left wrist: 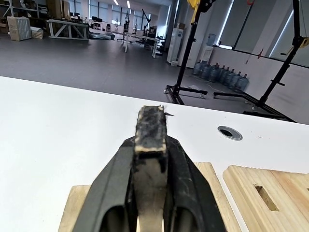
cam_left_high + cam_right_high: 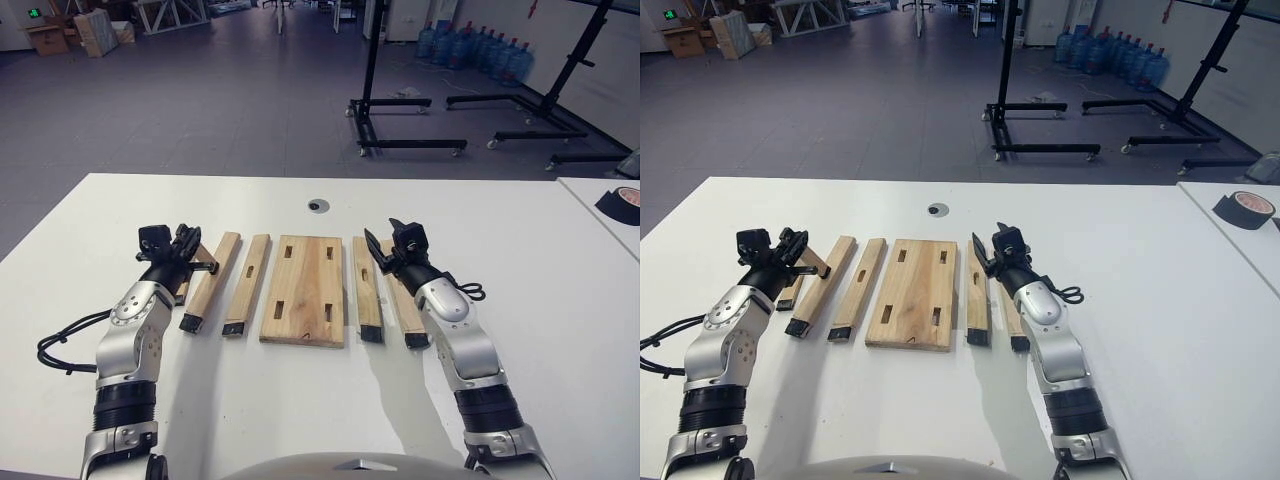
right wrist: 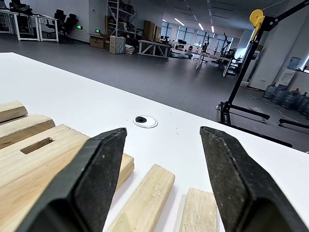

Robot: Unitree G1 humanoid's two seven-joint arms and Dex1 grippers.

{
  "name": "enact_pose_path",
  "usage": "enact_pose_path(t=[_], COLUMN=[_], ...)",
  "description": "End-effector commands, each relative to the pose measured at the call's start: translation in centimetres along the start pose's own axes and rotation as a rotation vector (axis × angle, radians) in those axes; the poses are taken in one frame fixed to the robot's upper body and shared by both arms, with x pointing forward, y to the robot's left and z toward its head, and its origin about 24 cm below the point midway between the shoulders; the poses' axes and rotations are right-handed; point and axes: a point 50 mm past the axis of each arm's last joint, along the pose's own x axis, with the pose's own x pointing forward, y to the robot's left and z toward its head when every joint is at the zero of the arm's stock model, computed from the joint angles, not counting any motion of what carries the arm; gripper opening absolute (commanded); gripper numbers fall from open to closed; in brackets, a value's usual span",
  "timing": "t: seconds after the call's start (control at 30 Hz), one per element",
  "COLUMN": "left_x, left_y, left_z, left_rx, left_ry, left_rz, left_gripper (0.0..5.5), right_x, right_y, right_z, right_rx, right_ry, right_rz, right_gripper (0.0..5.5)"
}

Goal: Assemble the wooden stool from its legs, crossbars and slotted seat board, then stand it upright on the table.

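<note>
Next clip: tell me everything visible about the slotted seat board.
The slotted seat board is a rectangular plank of pale, grained wood with four small rectangular slots, two near each end. It lies flat in the middle of the white table, long side running away from the robot, flanked by two wooden strips per side across narrow gaps. Nothing rests on it; the left gripper and right gripper sit off to its sides, not touching it.
</note>
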Motion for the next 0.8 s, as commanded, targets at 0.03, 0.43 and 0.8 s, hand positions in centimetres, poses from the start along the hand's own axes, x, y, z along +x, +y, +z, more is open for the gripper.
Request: enact_pose_path(t=[0.03, 0.43, 0.8], left_x=[-0.3, -1.7, -1.1], left_y=[-0.3, 0.1, 0.0], left_z=[-1.8, -4.8, -5.0], left_rx=[0.054, 0.076, 0.092], left_ry=[0.101, 0.374, 0.453], left_rz=[-0.006, -0.060, -0.103], left_gripper=[0.39, 0.39, 0.39], right_x=[0.0, -0.1, 0.1], right_y=[-0.1, 1.1, 1.8], right_z=[0.2, 0.2, 0.2], right_rx=[0.006, -0.037, -0.029], right_ry=[0.006, 0.076, 0.088], right_rz=[0.002, 0.092, 0.096], right_gripper=[2.79, 2.79, 2.79])
